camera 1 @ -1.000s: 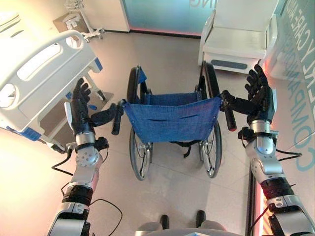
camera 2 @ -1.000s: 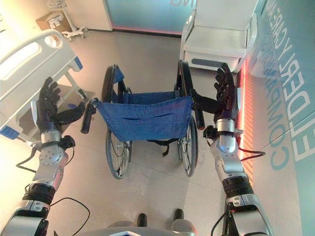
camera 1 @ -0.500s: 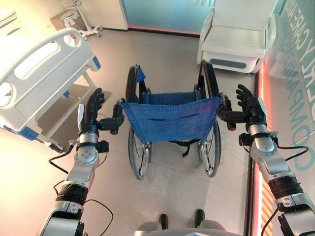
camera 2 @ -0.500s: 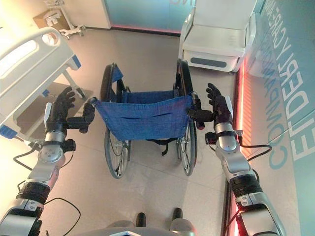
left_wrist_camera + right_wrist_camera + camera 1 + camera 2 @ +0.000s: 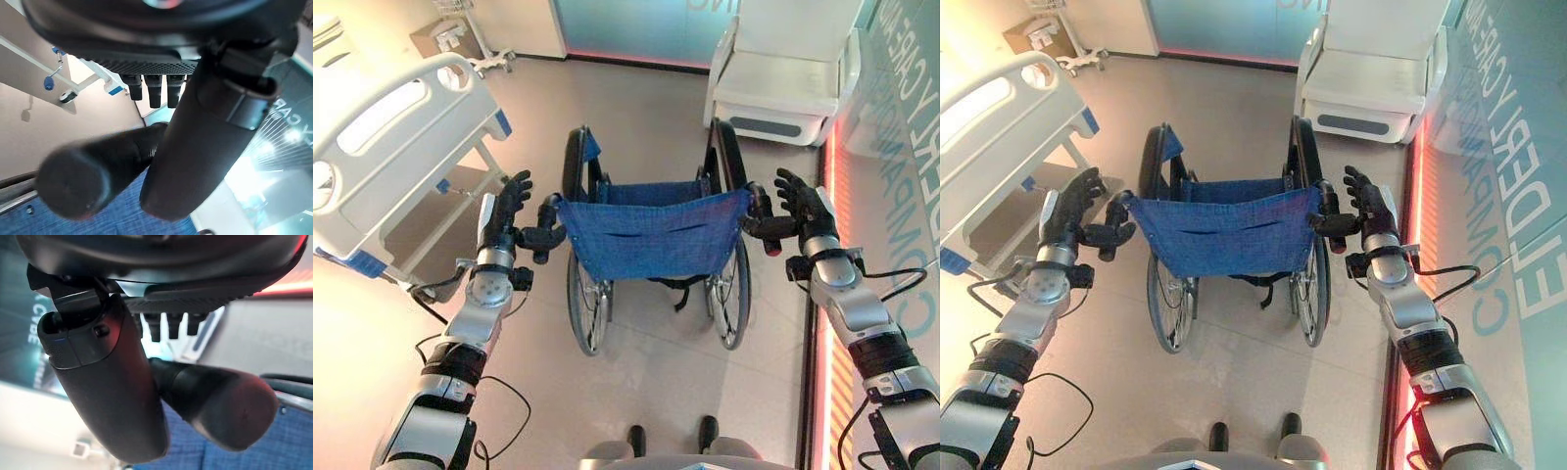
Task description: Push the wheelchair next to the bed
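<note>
The wheelchair (image 5: 651, 235) has a blue cloth back and stands in the middle of the floor, facing away from me. Its black left push handle (image 5: 546, 227) lies between the thumb and the straight fingers of my left hand (image 5: 497, 220). In the left wrist view the thumb (image 5: 210, 137) crosses over that handle (image 5: 98, 171). My right hand (image 5: 806, 211) is at the right push handle (image 5: 761, 220) in the same way, fingers straight. In the right wrist view its thumb (image 5: 107, 391) lies beside the handle (image 5: 220, 401). The bed (image 5: 391, 127), white with blue corners, stands at the left.
A white armchair (image 5: 783, 78) stands against the back wall, right of the wheelchair. A cardboard box and a wheeled stand (image 5: 460, 34) are at the back left. A glowing red strip (image 5: 827, 323) runs along the floor at the right. Open floor lies between the bed and the wheelchair.
Both hands have come down and inwards from beside the push handles. Each handle now sits between thumb and fingers. The wheelchair stands where it was.
</note>
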